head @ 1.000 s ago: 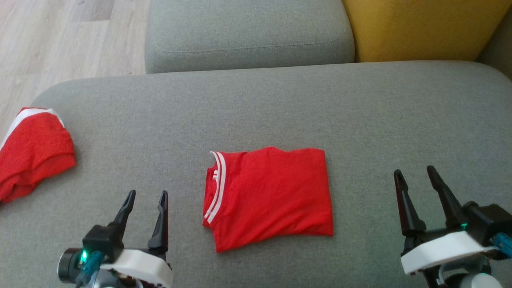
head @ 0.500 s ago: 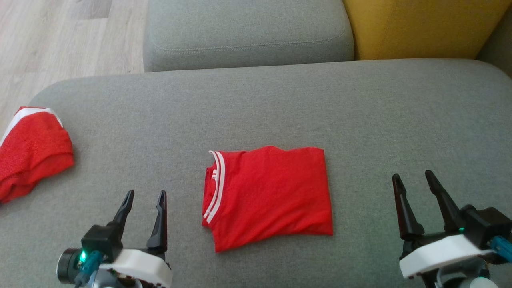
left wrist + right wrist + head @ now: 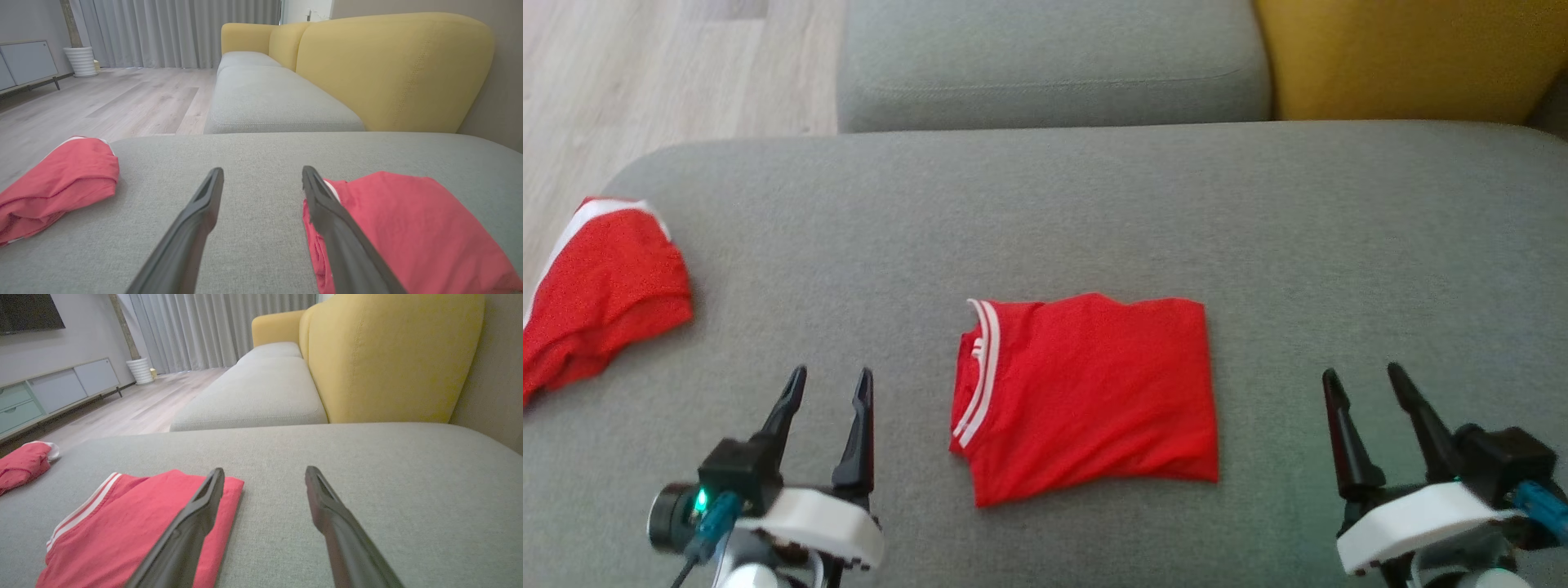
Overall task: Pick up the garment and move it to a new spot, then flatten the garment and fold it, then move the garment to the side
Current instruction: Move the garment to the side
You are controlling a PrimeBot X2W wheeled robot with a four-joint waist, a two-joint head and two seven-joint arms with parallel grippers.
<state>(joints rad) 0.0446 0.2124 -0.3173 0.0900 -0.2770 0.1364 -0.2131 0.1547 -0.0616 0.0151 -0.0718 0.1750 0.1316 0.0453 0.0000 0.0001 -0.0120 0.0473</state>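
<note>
A red garment with white collar stripes (image 3: 1090,396) lies folded into a rectangle on the grey sofa seat (image 3: 1094,212). My left gripper (image 3: 831,381) hovers open just left of it, nothing between its fingers. To the garment's right, my right gripper (image 3: 1364,378) is open and empty too. In the left wrist view the folded garment (image 3: 408,232) lies beside the right finger (image 3: 327,212). The right wrist view shows the same garment (image 3: 135,522) under and left of the left finger (image 3: 196,514).
A second red garment with white trim (image 3: 596,294) lies bunched at the seat's left edge, also seen as a bundle (image 3: 57,179) in the left wrist view. A further grey cushion (image 3: 1045,65) and a yellow backrest (image 3: 1405,57) lie beyond. Wooden floor (image 3: 645,73) is at far left.
The head camera has shifted, so the whole scene sits slightly further right. Both grippers stay open and apart from the garment, which lies as before.
</note>
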